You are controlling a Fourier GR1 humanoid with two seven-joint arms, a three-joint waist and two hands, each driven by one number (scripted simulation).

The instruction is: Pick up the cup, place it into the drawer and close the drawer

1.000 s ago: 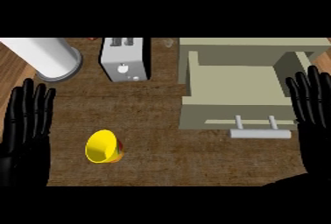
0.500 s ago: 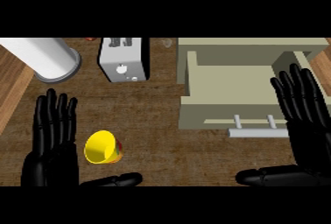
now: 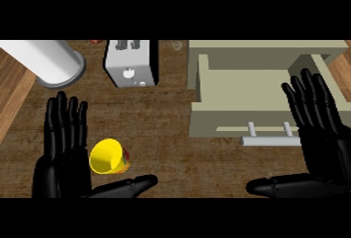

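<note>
Cup point(image 3: 108, 156) unheld between flat-open left robot hand point(image 3: 63, 160) fingers and thumb

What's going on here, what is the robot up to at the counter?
Nothing is being held yet. The yellow cup stands upright on the counter, just beside the open left hand, between its fingers and thumb. The right hand is open too, at the right end of the drawer, which is pulled out with nothing visible inside, its handle facing the robot. A toaster and a white cylinder stand at the back.
</note>
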